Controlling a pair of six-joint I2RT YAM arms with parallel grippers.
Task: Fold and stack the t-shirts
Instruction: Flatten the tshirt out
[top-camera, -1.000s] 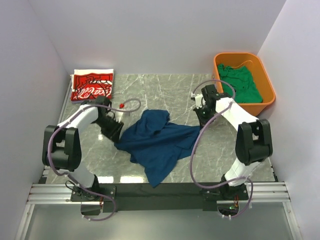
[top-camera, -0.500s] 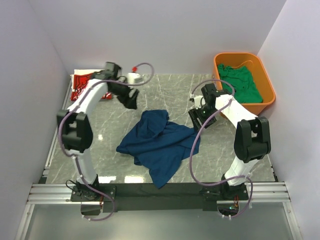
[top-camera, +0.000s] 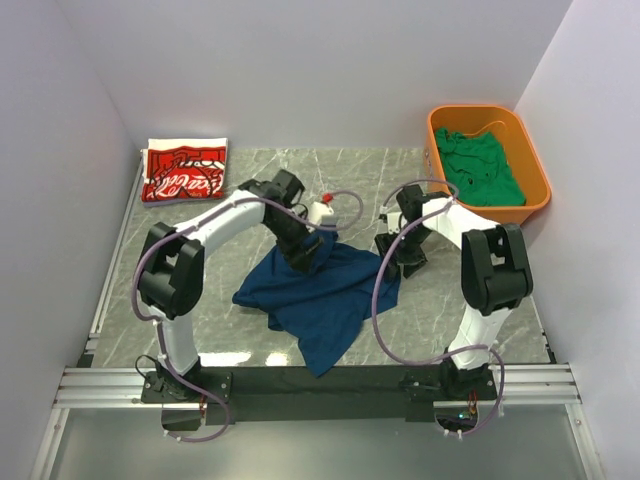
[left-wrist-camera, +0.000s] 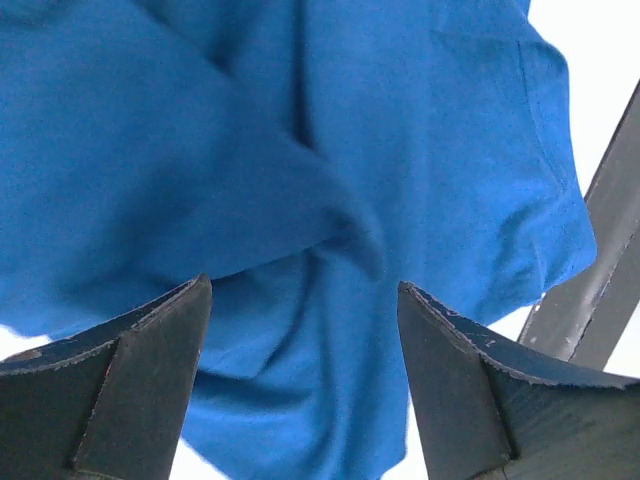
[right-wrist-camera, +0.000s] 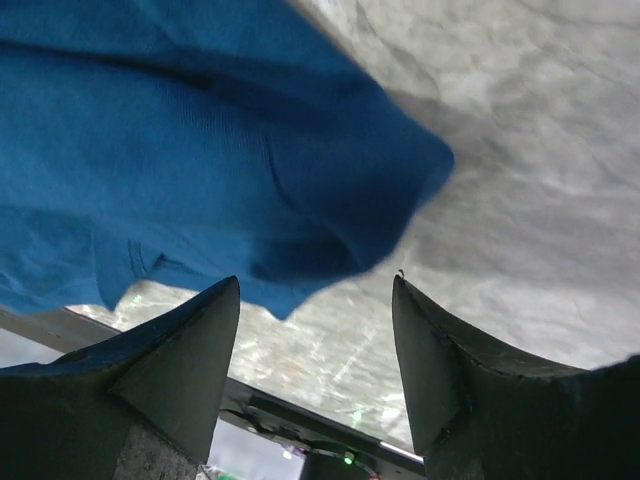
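A crumpled navy blue t-shirt (top-camera: 320, 295) lies in the middle of the table. My left gripper (top-camera: 305, 255) hovers over its upper edge, open, with blue cloth (left-wrist-camera: 300, 200) showing below the spread fingers and nothing between them. Open too, my right gripper (top-camera: 405, 258) stands over the shirt's right end, and the shirt (right-wrist-camera: 250, 170) reaches under its left finger. A folded red t-shirt with white lettering (top-camera: 183, 172) lies at the back left. A green t-shirt (top-camera: 482, 170) sits bunched in the orange tub (top-camera: 535, 175).
The orange tub stands at the back right against the right wall. White walls close in the table on three sides. A black rail (top-camera: 320, 380) with both arm bases runs along the near edge. Cables loop off both arms.
My left arm swung from near the red shirt at the back left to the top of the navy shirt. My right gripper opened and dropped slightly toward the shirt's right edge.
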